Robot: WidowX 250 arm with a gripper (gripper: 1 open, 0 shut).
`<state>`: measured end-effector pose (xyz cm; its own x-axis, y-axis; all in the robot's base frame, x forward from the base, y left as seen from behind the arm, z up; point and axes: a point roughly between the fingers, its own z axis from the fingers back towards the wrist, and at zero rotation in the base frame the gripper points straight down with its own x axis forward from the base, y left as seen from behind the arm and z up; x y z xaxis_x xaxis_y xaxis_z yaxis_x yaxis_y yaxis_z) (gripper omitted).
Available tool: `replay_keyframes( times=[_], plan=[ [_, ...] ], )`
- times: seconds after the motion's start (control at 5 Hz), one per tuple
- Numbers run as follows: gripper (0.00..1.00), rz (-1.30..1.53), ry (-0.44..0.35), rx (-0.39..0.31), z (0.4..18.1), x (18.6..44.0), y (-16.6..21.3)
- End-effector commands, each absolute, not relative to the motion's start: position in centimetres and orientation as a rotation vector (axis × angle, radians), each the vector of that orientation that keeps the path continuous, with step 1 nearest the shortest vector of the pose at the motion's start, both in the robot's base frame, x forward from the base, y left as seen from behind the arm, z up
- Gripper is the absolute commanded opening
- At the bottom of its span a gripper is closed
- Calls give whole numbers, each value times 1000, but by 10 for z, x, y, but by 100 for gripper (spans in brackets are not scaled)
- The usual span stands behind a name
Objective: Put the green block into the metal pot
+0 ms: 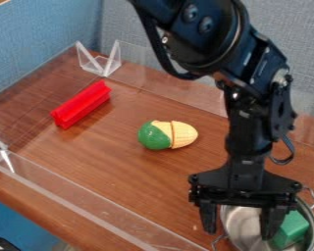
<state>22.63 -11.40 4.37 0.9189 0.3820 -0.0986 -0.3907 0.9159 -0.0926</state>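
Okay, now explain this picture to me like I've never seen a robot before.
The black jointed machine is a robot arm. Its gripper, a two-fingered hand, points down over the metal pot in the near right corner. One fixed camera looks down across the wooden table. Inside the pot sits the green block, beside the fingers; it does not look gripped, as the fingers seem spread apart. Also on the table are a red block, and a green and yellow object near the middle.

The small bright-green block (292, 230) lay inside the round silver steel pot (245, 227); the black robotic pincer (238, 230) was positioned over the pot.
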Motion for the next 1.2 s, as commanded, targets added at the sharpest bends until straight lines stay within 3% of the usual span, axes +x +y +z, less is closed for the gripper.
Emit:
replay_keyframes(
  times=[0.0, 0.6, 1.0],
  plan=[
    [100, 410, 44, -141, 58, 231, -114],
    [100, 448, -4, -204, 89, 232, -117],
    [100, 482, -33, -234, 97, 235, -117]
  ],
)
